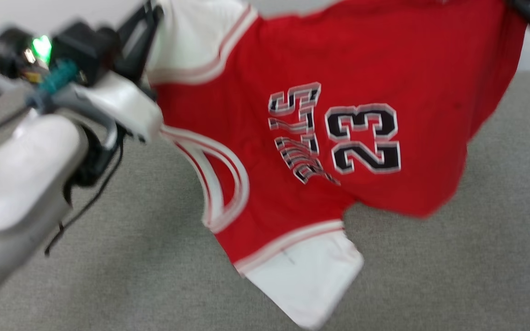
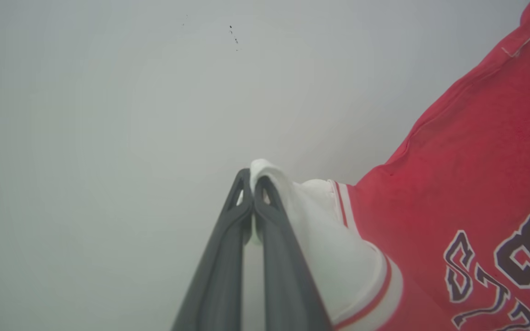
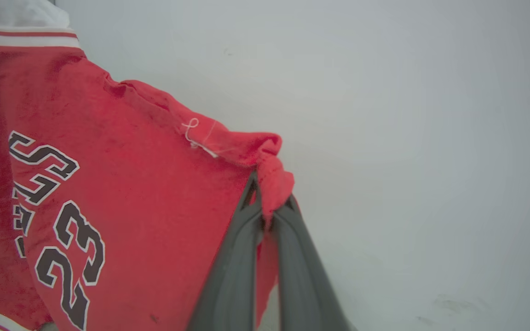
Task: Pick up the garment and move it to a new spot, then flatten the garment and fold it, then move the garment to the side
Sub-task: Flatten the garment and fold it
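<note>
"Garment (image 1: 384, 55) first: how does it look?"

"Red jersey-style T-shirt, white short sleeves edged with red stripes, black-and-white lettering and a 23 on the chest. It's stretched out sideways in the air above the grey worktop (image 1: 476, 257), chest toward the head camera, whose picture is a little blurred."

"Who has it?"

"Both arms. The left end effector (image 2: 251, 177) has its two dark fingers pressed together on the edge of one white sleeve. The right end effector (image 3: 270, 195) is pinched tight on a bunched red corner by the hem, where a loose white thread shows."

"And the rest of it?"

"The top edge runs fairly taut between the two grips. The white-and-red banded neckline sits toward the robot's left and sags open. The other white sleeve hangs lowest, toward the near side of the worktop; whether it touches the worktop I can't tell. The red hem side droops on the robot's right."
</note>
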Motion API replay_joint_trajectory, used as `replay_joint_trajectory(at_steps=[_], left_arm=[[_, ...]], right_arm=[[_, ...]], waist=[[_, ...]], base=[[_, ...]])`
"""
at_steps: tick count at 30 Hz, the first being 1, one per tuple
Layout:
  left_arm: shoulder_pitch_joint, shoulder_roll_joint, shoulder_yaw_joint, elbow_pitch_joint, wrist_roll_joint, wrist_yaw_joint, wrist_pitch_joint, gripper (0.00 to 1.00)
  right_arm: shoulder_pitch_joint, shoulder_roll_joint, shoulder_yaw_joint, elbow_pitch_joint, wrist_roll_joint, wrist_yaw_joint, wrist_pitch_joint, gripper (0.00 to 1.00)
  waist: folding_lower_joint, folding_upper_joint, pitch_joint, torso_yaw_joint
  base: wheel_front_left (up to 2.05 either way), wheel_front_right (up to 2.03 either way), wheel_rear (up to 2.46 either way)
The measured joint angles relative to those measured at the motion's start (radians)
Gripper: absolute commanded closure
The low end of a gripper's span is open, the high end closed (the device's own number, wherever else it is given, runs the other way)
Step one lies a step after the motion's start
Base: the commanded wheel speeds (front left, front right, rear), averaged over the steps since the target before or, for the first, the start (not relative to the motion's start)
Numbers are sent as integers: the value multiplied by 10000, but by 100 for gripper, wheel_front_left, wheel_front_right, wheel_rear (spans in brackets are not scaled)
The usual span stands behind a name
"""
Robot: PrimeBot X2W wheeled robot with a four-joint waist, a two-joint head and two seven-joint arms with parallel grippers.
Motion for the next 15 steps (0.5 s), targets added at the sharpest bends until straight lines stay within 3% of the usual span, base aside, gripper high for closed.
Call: replay_joint_trajectory(at_steps=[6,15], left_arm=[[-2538,-96,439,715,577,-462,412,100],[-6122,-681,771,2345,1383,-1327,629,100]], right_arm=[[-1891,596,-654,380,-861,2,190,100],[-4715,1390,-1231,1833,-1889,2,107,100]], waist=[[1,0,1005,-143],[1,0,2610,-226]], base=[[0,0,0],[0,0,0]])
